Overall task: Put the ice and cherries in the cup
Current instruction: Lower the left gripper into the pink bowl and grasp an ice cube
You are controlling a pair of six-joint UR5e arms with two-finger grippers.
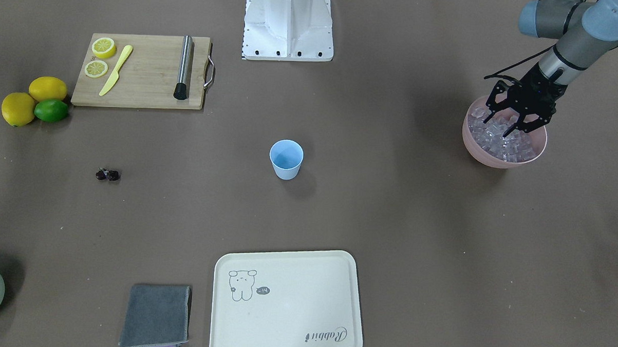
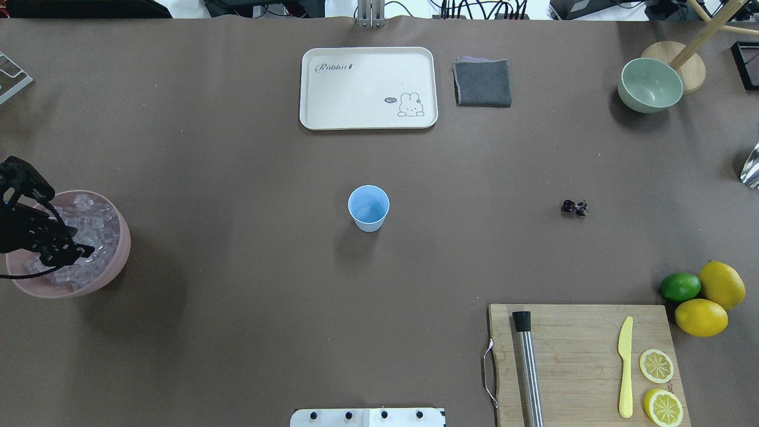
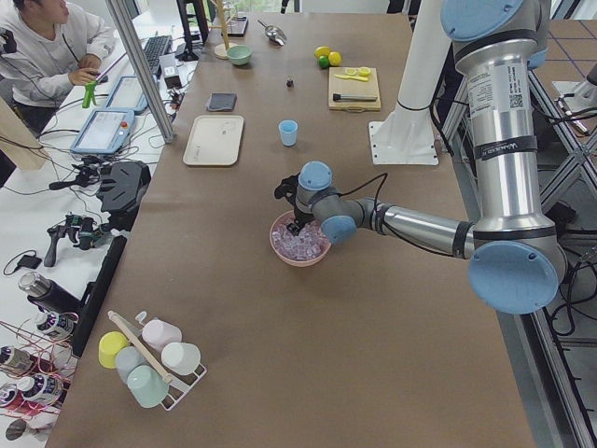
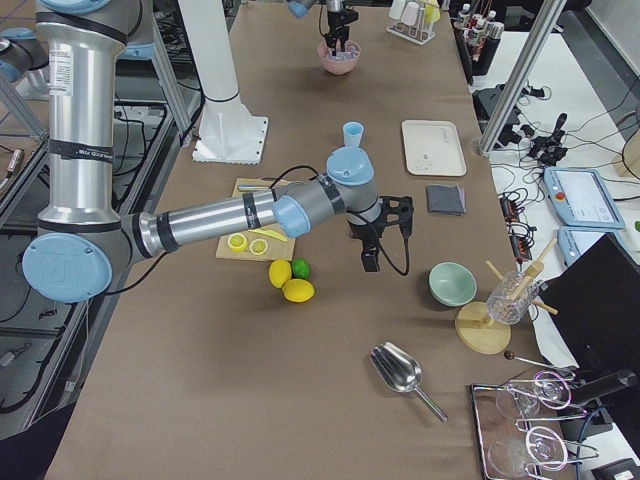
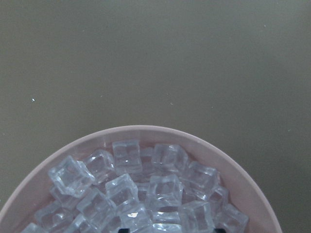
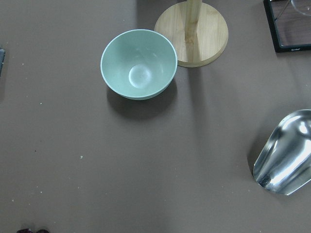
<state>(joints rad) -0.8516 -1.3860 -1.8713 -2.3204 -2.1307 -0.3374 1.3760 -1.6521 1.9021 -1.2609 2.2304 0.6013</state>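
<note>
The light blue cup (image 1: 286,159) (image 2: 368,207) stands upright in the middle of the table. The cherries (image 1: 107,174) (image 2: 574,207) lie on the bare table towards the robot's right, far from the cup. Ice (image 1: 515,150) (image 5: 146,189) fills a pink bowl (image 1: 494,160) (image 2: 115,267) at the robot's far left. My left gripper (image 1: 508,124) (image 2: 59,252) is open, its fingers spread and dipped among the cubes. My right gripper (image 4: 375,240) hovers over the table near the lemons. It shows in the exterior right view, and it is open.
A cutting board (image 2: 581,356) carries lemon halves, a yellow knife and a metal rod. Two lemons and a lime (image 2: 680,286) lie beside it. A cream tray (image 2: 367,86), a grey cloth (image 2: 482,83), a green bowl (image 6: 138,63) and a metal scoop (image 6: 284,153) lie farther off.
</note>
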